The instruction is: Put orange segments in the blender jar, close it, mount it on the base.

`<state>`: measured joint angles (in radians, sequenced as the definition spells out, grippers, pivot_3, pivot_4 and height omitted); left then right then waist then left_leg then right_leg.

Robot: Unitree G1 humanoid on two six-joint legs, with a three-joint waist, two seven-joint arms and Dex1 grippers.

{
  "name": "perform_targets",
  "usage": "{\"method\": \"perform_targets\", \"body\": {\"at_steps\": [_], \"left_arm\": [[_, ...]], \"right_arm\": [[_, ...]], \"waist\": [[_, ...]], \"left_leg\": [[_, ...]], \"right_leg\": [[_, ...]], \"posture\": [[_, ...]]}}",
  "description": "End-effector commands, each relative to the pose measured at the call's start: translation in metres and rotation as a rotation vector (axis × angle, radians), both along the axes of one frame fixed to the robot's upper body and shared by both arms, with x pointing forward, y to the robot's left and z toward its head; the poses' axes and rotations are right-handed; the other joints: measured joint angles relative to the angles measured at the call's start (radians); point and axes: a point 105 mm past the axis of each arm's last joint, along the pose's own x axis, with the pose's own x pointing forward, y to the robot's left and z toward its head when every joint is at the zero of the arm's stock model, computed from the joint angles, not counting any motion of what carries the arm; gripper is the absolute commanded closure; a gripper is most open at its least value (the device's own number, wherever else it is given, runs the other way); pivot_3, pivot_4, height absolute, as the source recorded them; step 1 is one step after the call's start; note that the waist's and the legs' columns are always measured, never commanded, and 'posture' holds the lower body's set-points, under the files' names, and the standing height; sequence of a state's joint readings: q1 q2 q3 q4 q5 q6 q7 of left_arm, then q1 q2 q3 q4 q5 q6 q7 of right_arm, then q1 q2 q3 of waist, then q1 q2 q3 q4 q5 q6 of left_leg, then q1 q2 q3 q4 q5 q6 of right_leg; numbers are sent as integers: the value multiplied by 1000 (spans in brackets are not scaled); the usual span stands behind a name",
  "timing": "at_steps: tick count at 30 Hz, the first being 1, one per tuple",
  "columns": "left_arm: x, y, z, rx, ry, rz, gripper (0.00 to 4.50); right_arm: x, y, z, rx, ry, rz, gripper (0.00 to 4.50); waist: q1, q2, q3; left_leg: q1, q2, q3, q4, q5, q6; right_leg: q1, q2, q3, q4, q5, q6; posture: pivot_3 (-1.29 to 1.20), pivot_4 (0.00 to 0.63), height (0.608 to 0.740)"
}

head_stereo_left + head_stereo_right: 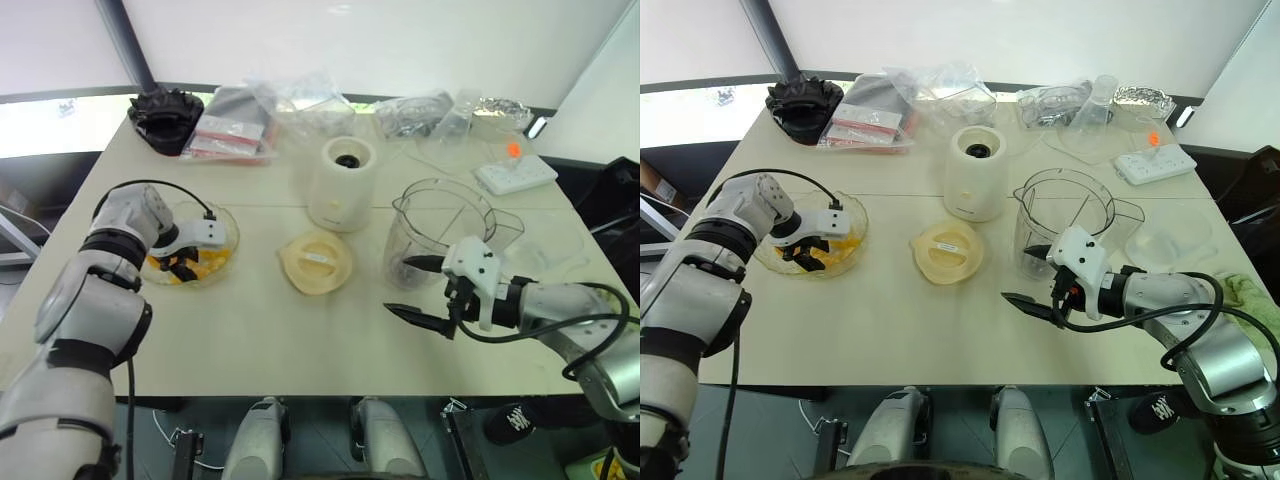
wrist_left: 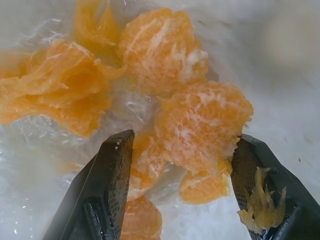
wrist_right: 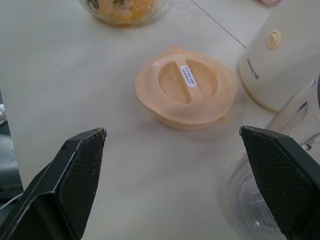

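A: Far left: shallow clear crinkled plastic dish (image 1: 228,232) on the cream tabletop (image 1: 250,330), holding glossy yellow-orange fruit segments (image 2: 200,125). Left gripper (image 1: 181,262) pointing down into the dish, black fingers (image 2: 107,190) parted, one orange segment bracketed between the pads. Not clamped, though fruit reaches both pads in the wrist view. Pulp scrap stuck to one pad.

B: Noted. Centre?

A: Flat round cream plastic lid (image 1: 316,261) lying on the table, well apart from the dish. Behind it, squat cream-white cylindrical motor base (image 1: 343,184) with dark round socket on top, nothing mounted.

B: Right side?

A: Large clear plastic blender jar (image 1: 437,232) with handle and spout, upright just right of the base and apart from it. No fruit visible inside; blade area too dim to confirm. Right gripper (image 1: 420,288) held level in front of the jar, fingers spread fully wide, holding nothing.

B: Stage?

A: Judged as first step, picking a segment. Loading, closing and mounting all undone.

B: Risks?

A: Segments soft, wet and crowded: hard closing likely to crush or burst the piece, light closing likely to let it slip on the carry across to the jar. Neighbouring segment touching the bracketed one, possibly dragged up and dropped on the table. Sticky pulp on the pad may stop a clean release over the jar. Thin dish may shift or lift with the fingers.
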<state>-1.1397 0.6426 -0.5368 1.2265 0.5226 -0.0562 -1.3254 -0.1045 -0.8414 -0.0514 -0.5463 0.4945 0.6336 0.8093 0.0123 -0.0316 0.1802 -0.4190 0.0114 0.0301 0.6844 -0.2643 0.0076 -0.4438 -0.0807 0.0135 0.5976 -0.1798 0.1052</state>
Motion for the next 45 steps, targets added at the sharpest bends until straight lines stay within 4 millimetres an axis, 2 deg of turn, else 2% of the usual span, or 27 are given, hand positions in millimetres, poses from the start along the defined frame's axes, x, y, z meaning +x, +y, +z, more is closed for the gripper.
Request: {"method": "perform_targets", "body": {"at_steps": [1,18,21,25,36,39,41,45], "left_arm": [[3,1,1,-8,-29,15,1604],[5,-12,2,-63,-31,6,1604],[6,-12,2,-55,-39,-4,2361],[6,-11,1,-48,-45,-2,4288],[9,-9,5,-71,-75,18,4288],[12,-10,19,-137,-100,47,4288],[15,-9,36,-224,-135,99,4288],[13,2,57,-361,-174,191,4288]], "right_arm": [[1,2,11,4,-56,9,0],[2,3,11,6,-60,7,0],[2,3,11,7,-61,6,0],[2,4,11,8,-62,6,0],[2,5,11,11,-63,8,0],[2,4,11,11,-64,7,0],[3,4,11,12,-65,7,0],[4,5,10,13,-65,8,0]], "waist": [[0,0,0],[1,0,0],[1,0,0],[0,0,0],[0,0,0],[0,0,0],[-1,0,0],[-3,0,0]], "left_leg": [[0,0,0,0,0,0],[0,0,0,0,0,0],[0,0,0,0,0,0],[0,0,0,0,0,0],[1,0,0,0,0,0],[1,0,0,0,0,0],[1,0,0,0,0,0],[1,0,0,0,0,0]], "right_leg": [[0,0,0,0,0,0],[0,0,0,0,0,0],[0,0,0,0,0,0],[0,0,0,0,0,0],[0,0,0,1,0,0],[0,0,0,1,0,0],[0,0,0,1,0,0],[0,0,0,1,0,0]], "posture": [[0,150,740],[0,150,740],[0,150,740],[0,150,740],[0,150,740],[0,150,740],[0,150,740],[0,150,740]]}}
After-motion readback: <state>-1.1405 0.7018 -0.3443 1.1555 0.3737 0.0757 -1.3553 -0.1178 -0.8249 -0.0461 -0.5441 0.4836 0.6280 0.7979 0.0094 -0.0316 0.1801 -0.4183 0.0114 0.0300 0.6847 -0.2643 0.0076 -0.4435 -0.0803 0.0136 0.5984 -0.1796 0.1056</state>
